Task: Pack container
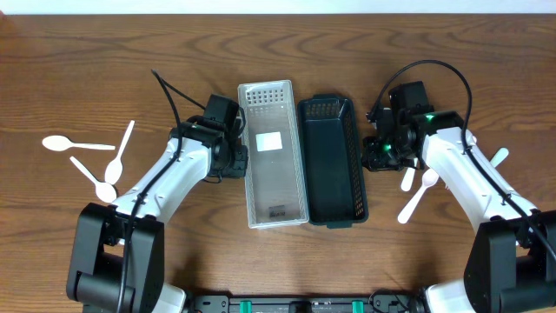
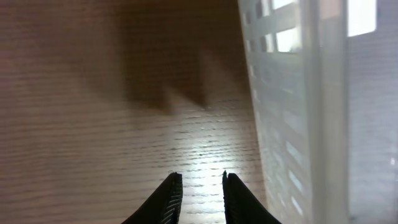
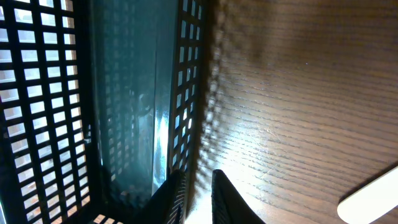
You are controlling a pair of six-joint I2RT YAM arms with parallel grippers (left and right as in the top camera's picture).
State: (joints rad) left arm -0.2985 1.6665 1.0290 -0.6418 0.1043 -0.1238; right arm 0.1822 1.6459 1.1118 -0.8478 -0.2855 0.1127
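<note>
The clear tray (image 1: 246, 187) lies in the middle of the table, with the dark basket (image 1: 358, 187) just beside its right wall. The left gripper (image 2: 199, 177) hangs close to the tray's left wall, its fingers only a narrow gap apart and holding nothing. The right gripper (image 3: 198, 174), beyond the basket from the tray, is equally narrow and empty. White spoons (image 1: 91, 169) lie well left of the tray, and other spoons (image 1: 415, 198) lie far to its right. I see two risks. A sideways move could push the tray or basket, and so narrow an opening could flick a flat spoon away.

Soft overhead light; blurry, glare-streaked wrist views.
</note>
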